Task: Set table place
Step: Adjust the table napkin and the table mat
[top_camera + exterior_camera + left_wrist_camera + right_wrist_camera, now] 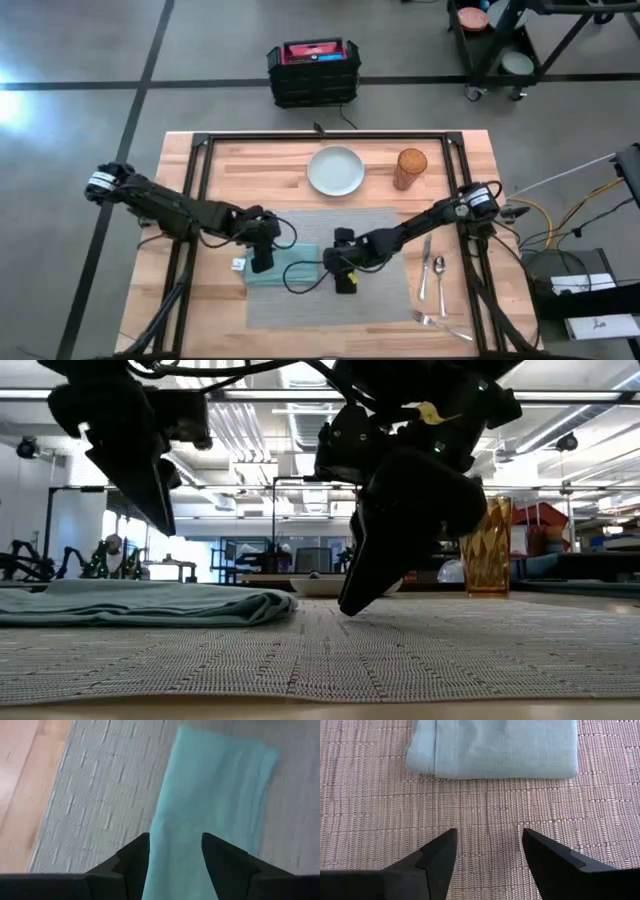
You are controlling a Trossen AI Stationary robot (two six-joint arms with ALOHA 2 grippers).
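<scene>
You see a coarse, matt grey woven placemat on the light-wood butcher-block table. On the placemat lies a soft teal cloth napkin; beside it, glossy metal cutlery.

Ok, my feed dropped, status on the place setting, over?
Left gripper open over napkin. Right gripper open, low over placemat, beside napkin. Plate, glass, cutlery off placemat. Nothing blocking.

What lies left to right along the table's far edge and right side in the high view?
Plate → amber glass → cutlery on the bare table, right of the placemat.
</scene>
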